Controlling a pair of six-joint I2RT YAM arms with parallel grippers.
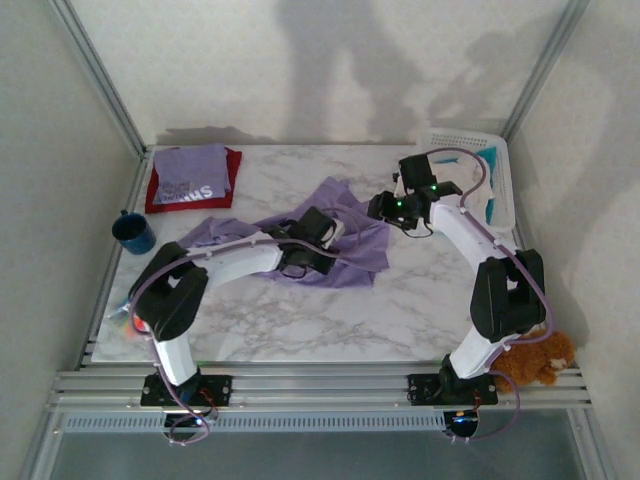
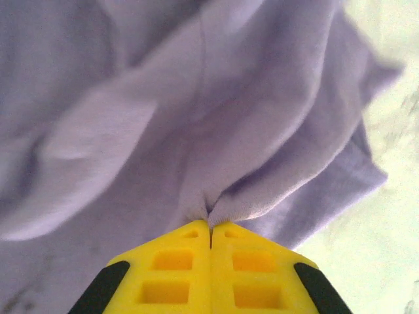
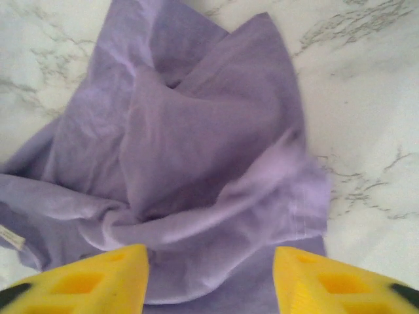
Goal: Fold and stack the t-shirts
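Judging two shirts done: we see lettered shirt [image 1: 190, 172] folded atop red shirt [image 1: 157, 200] at far-left corner. Plain purple shirt [image 1: 355, 245] crumpled mid-table, unfolded. Left gripper [image 2: 210, 226] pinches its fold; right gripper [image 3: 211, 261] gapes wide above it.

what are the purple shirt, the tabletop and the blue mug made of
The purple shirt: soft matte knit cloth, likely cotton jersey; it slumps in loose folds with a stitched hem. The tabletop: white, grey-veined marble look, probably smooth laminate or stone. The blue mug: dark, hard-looking, maybe ceramic or enamel; too small to tell.
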